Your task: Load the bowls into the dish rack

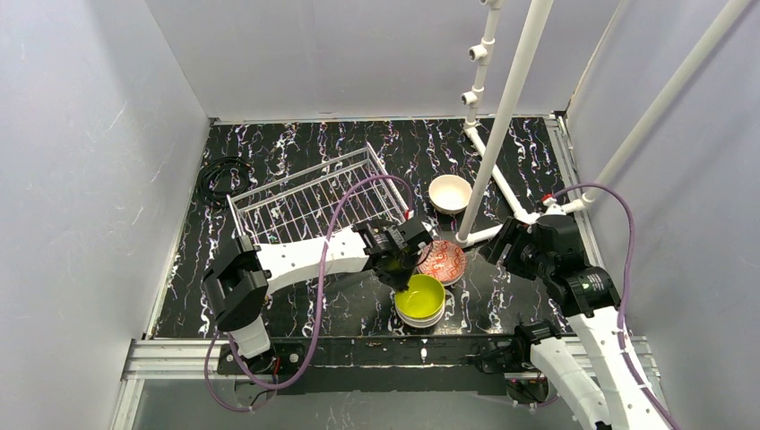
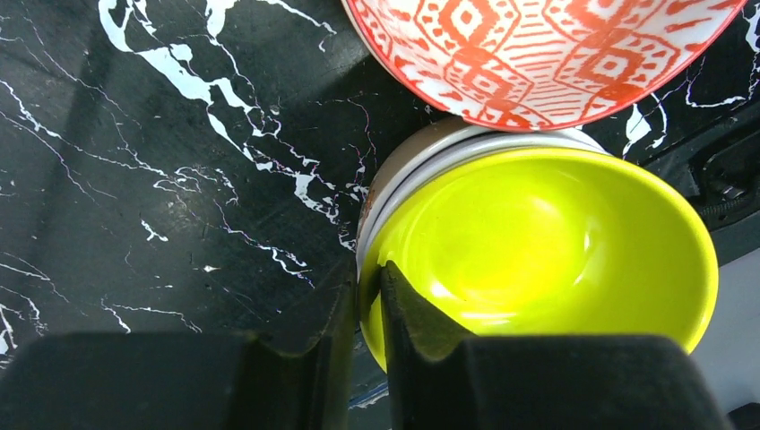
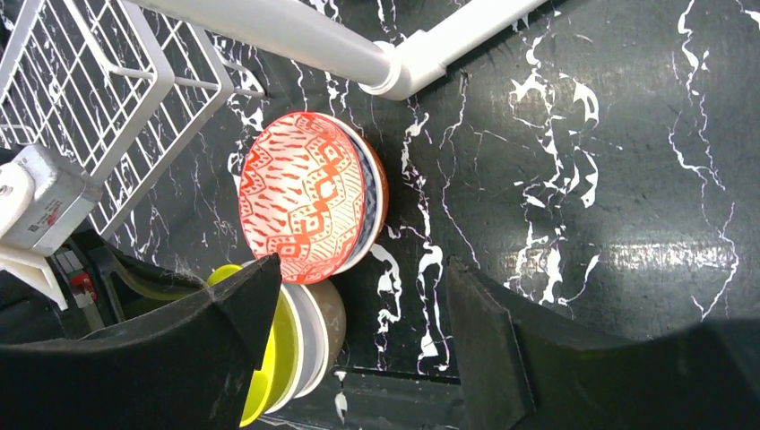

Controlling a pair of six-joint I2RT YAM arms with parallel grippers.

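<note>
Left end effector [image 2: 366, 279] clamped, right [image 3: 363, 278] spread

I log one dish rack [image 1: 314, 199], a white wire basket with low sides, at the far left of the worktop [image 1: 529, 143]. The yellow-green bowl [image 2: 556, 242] sits upright on top of a white bowl [image 3: 307, 336] and a tan bowl [image 3: 334, 313], its rim between the left end effector's [image 2: 367, 279] fingers. Just beside it, the red-patterned bowl [image 1: 442, 261] nests over a blue-white bowl [image 3: 369, 202] and an orange bowl [image 3: 384, 182]. The lone tan bowl [image 1: 450, 193], white inside, stands upright farther back, right of the rack.
</note>
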